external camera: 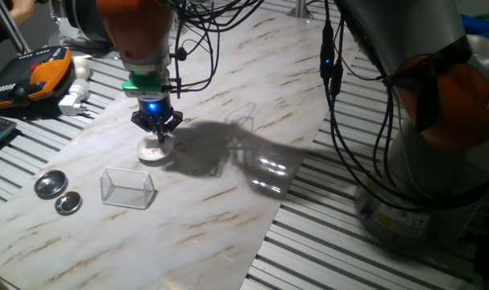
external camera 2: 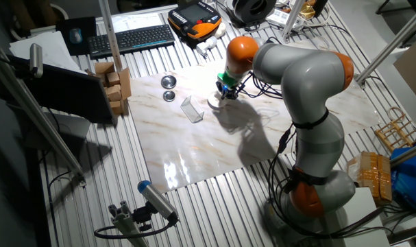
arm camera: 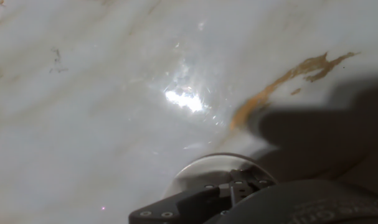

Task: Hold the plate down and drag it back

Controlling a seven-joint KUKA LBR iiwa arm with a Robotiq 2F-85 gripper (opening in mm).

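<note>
The arm (external camera 2: 300, 82) reaches low, its fingers (external camera: 156, 134) pointing straight down, close together.

I see the plate (external camera: 155, 151) on the surface (external camera: 228, 201), directly under my end effector (external camera: 156, 129). The wire-framed box (external camera: 128, 188) sits just in front of it, with two metal lids (external camera: 57, 193) further left, side by side.

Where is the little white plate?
In one fixed view, the plate sits on the marble board, directly under the end effector, with the clear box just in front of it.
</note>
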